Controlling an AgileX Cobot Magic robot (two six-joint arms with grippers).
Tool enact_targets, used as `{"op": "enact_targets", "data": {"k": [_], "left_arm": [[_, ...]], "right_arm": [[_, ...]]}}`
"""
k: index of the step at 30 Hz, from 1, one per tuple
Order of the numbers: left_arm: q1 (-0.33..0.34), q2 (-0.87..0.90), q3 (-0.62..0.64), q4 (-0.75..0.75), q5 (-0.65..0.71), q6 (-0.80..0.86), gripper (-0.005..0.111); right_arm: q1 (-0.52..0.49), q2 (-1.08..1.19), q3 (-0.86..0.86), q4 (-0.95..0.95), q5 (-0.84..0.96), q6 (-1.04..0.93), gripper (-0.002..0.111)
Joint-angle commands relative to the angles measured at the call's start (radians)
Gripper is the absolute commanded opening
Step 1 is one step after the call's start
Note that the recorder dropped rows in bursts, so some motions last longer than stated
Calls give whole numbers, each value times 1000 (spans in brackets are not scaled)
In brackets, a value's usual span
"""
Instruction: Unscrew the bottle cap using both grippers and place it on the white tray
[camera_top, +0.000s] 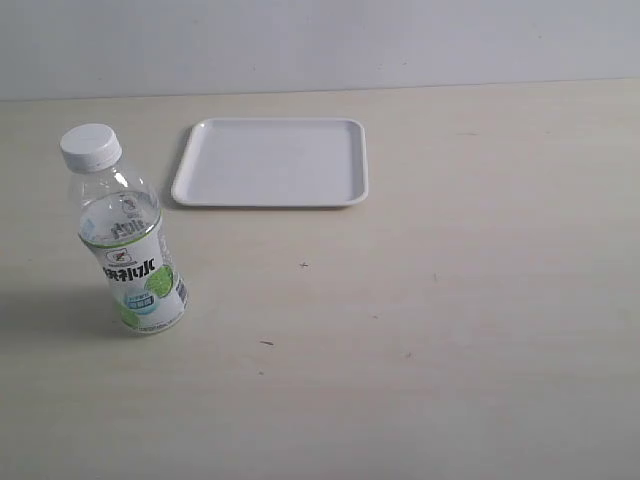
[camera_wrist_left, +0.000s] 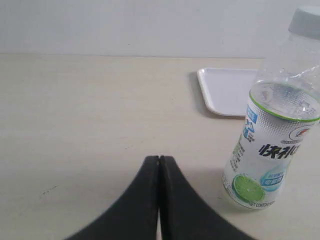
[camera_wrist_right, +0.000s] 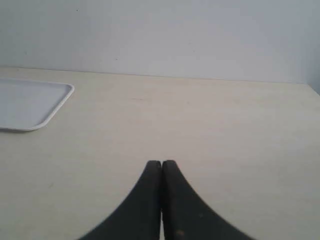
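Currently left hand (camera_wrist_left: 159, 160) and right hand (camera_wrist_right: 161, 163) are both pressed fully closed, holding nothing.

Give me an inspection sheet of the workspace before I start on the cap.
Surface: pale table, a few dark specks.
Bottle: upright, left of the exterior view, apart from the tray.
Cap: on the bottle.
Tray: flat on the table, nothing on it.
Clutter: nothing seen.
Left gripper: shut, holding nothing, short of the bottle.
Right gripper: shut, holding nothing.
Cables: nothing seen.
Surroundings: plain pale wall behind the table.
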Motion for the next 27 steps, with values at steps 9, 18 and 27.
{"op": "enact_targets", "data": {"k": [9, 18, 27], "left_arm": [[-4, -7, 3, 8, -11, -1, 0], [-4, -7, 3, -32, -372, -15, 0], [-4, -7, 3, -34, -581, -299, 0]], "right_arm": [[-4, -5, 8, 1, -6, 1, 0], [-4, -5, 8, 1, -6, 1, 0], [-4, -5, 8, 1, -6, 1, 0]]}}
